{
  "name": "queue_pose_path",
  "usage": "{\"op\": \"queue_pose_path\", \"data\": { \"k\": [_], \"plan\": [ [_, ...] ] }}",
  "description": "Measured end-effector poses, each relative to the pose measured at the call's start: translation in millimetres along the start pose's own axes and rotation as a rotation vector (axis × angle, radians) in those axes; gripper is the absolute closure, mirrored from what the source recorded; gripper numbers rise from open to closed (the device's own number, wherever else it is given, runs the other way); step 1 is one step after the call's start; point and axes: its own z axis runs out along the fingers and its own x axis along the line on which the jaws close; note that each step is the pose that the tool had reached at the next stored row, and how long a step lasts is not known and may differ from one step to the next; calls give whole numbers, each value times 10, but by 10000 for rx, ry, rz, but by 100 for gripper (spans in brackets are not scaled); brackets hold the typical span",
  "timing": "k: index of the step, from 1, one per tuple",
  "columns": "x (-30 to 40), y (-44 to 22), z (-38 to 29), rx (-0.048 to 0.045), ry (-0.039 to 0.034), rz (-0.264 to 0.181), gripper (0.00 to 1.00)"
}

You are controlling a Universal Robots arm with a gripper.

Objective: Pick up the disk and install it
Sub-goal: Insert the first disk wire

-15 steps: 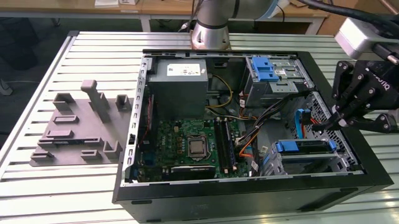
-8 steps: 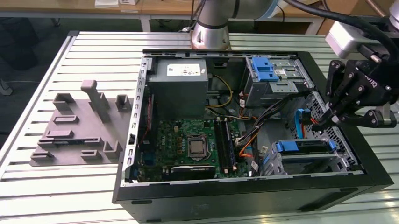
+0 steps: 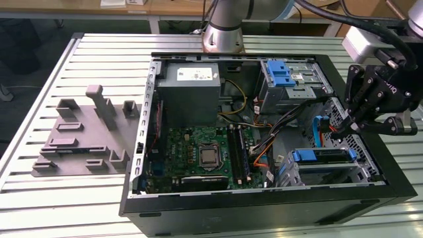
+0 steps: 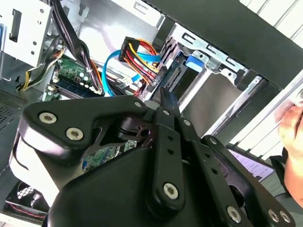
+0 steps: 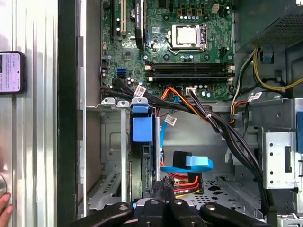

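While the slatted surface (image 3: pixel 53 208) is broad, the open computer case (image 3: pixel 264 213) fills most of the half toward its edge on the exterior view's right. Inside the case, the disk (image 3: pixel 320 155) appears to stand on edge in the drive bay at the near corner on the exterior view's right, with its blue carrier tab at the end toward the motherboard (image 3: pixel 198 153). The gripper (image 3: pixel 340 130) hangs over that bay. Its jaws look pressed together with nothing between them, the tips near the disk's other end and just beside a wired connector (image 5: pixel 187 178). A push from here could catch that connector or its orange and yellow wires. It could also skew the carrier so that it binds on the bay rails instead of seating. The first wrist view looks straight along the slot and adds a phone (image 5: pixel 10 72) and a fingertip (image 5: pixel 4 208) beyond the case wall, while the exterior view supplies the whole layout.
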Motion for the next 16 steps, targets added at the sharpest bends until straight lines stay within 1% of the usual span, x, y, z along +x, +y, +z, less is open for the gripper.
{"op": "queue_pose_path", "data": {
  "k": [4,5,7,8,9,10,16],
  "plan": [
    [-4,-1,20,6,-13,440,89],
    [-9,-1,28,7,-16,493,89],
    [-20,-1,46,10,-18,555,89],
    [-27,-1,56,11,-19,573,83],
    [-35,-1,65,12,-19,587,83],
    [-44,-1,75,14,-21,598,76],
    [-76,-2,135,39,-28,686,76]
  ]
}}
